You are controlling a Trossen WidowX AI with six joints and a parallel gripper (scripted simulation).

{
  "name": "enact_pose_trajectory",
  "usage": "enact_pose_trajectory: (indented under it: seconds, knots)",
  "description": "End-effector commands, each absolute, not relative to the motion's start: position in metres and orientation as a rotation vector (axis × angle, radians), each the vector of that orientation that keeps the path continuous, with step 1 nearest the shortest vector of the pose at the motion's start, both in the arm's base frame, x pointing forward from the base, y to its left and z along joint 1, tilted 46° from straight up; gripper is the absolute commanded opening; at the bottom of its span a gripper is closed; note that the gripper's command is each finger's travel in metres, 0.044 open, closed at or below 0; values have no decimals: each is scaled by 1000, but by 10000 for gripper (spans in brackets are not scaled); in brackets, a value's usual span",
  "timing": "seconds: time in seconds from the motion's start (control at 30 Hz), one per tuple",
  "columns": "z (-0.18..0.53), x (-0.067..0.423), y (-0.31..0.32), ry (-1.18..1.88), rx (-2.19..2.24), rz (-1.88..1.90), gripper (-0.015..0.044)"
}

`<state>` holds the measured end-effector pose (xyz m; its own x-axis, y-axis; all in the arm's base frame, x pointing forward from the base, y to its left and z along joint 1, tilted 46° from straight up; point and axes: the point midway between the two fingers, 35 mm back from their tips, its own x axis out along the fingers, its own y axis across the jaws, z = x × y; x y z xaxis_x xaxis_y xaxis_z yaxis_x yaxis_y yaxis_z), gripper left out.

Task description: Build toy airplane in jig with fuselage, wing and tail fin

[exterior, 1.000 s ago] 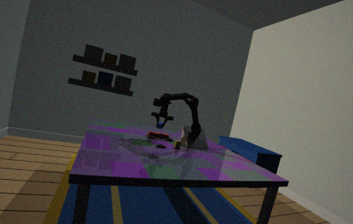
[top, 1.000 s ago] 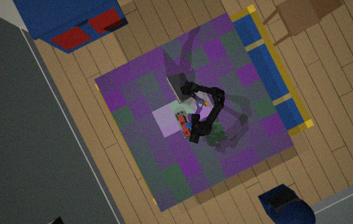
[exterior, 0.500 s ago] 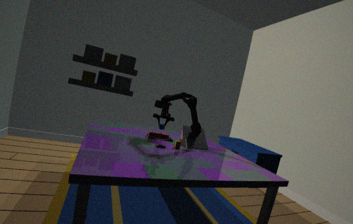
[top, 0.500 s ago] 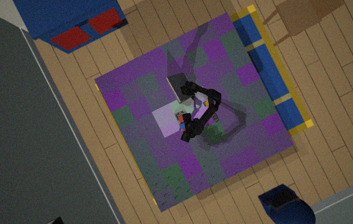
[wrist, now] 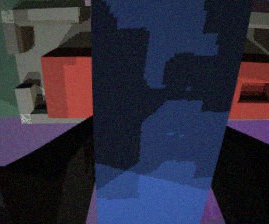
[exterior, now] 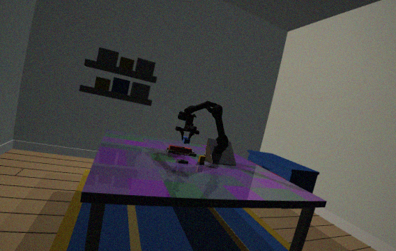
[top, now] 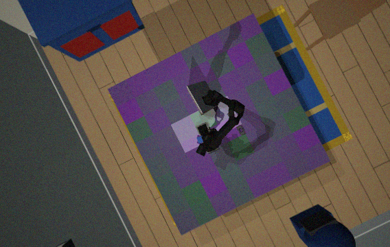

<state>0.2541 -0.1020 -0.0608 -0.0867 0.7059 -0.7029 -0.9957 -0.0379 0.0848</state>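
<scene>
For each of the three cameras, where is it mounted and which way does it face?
Top: overhead, looking straight down on the patchwork table; the whole arm shows.
Exterior: low in the room, facing the table's edge and back wall; the full arm and claw show.
Wrist: on the claw, looking down past the blue wing at the red fuselage.
Shared: all three show the blue wing.
</scene>
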Motion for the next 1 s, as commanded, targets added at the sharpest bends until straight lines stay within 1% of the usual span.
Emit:
enact_pose_trajectory:
  seconds: [0.0,0.03,0.07,0.67,0.97]
  knots:
    - [-62,253,-104,666,-578,1551,157]
    - [-62,253,-104,666,-578,1551,184]
    - [-62,253,-104,666,-578,1551,195]
    - [-63,252,-105,666,-578,1551,195]
    - [-73,252,-96,665,-579,1551,195]
